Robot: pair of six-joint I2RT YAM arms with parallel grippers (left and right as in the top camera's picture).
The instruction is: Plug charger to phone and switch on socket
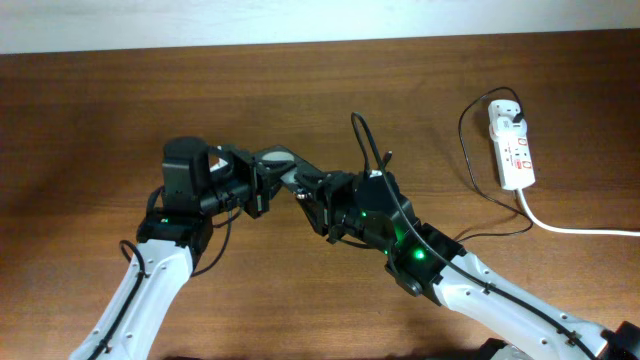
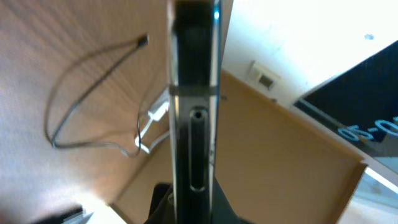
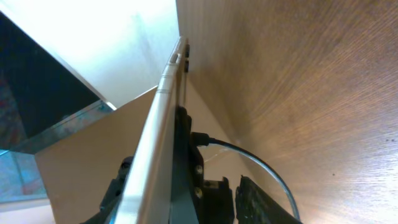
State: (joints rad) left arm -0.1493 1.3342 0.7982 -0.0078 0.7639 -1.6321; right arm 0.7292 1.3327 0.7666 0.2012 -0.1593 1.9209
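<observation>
The phone (image 1: 280, 163) is held edge-up off the table between my two grippers. My left gripper (image 1: 262, 185) is shut on it. The left wrist view shows its thin dark edge (image 2: 194, 93) upright between the fingers (image 2: 193, 214). My right gripper (image 1: 318, 205) is just right of the phone. In the right wrist view its fingers (image 3: 236, 199) are apart, with the charger cable (image 3: 261, 163) arcing from behind them. The cable's small tip (image 3: 198, 138) lies free on the table. The charger (image 1: 470, 160) loops on the table from the white socket (image 1: 515, 150).
The socket's thick white cord (image 1: 580, 230) runs off to the right edge. The charger loop (image 2: 68, 112) and socket (image 2: 159, 111) show far off in the left wrist view. A light wall borders the table's far edge. A thin black wire (image 1: 365, 140) arcs above the right arm.
</observation>
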